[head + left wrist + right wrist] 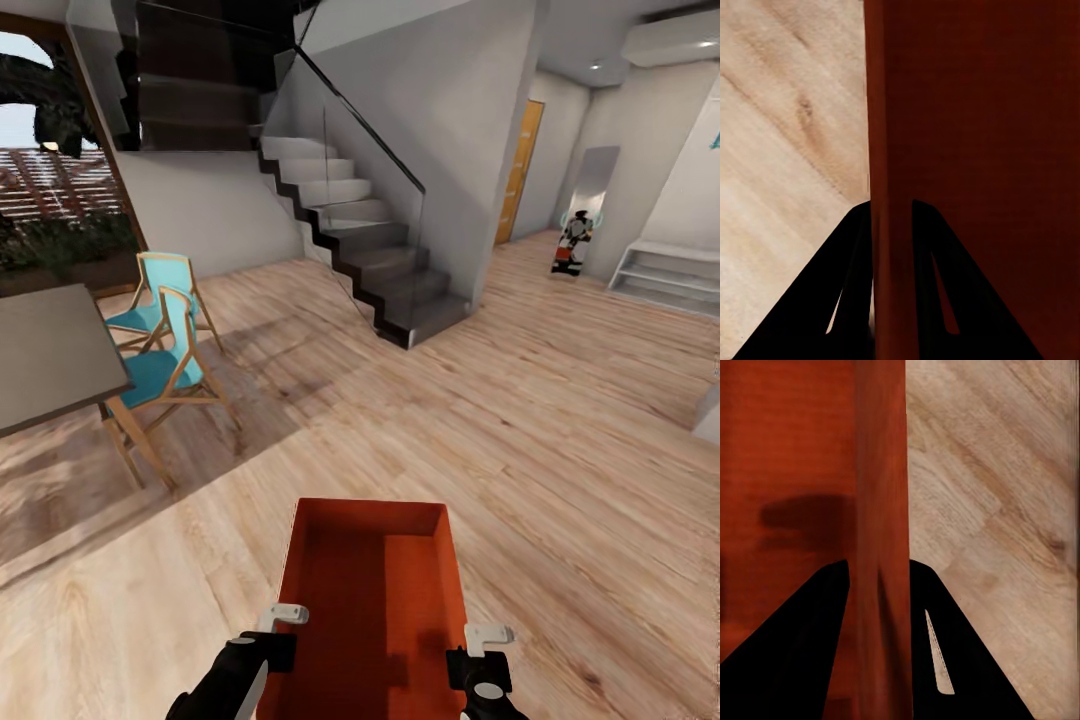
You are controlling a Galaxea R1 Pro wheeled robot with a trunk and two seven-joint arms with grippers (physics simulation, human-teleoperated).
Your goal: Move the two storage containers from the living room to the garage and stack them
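Grippers, left [892,225] and right [879,585], clamp an unlabelled storage container's [375,590] walls; staircase [365,240], seemingly clear plank floor [520,430] ahead.

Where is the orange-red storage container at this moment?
In the head view the storage container is low and centre, above the wood-plank floor, held between the left gripper and the right gripper, whose jaws clamp its side walls.

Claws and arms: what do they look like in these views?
In the head view, both arms are glossy black with white patches. The left claw and right claw end in small white angular tips. In the wrist views the fingers are flat black wedges with narrow slots. No cables or markings are visible.
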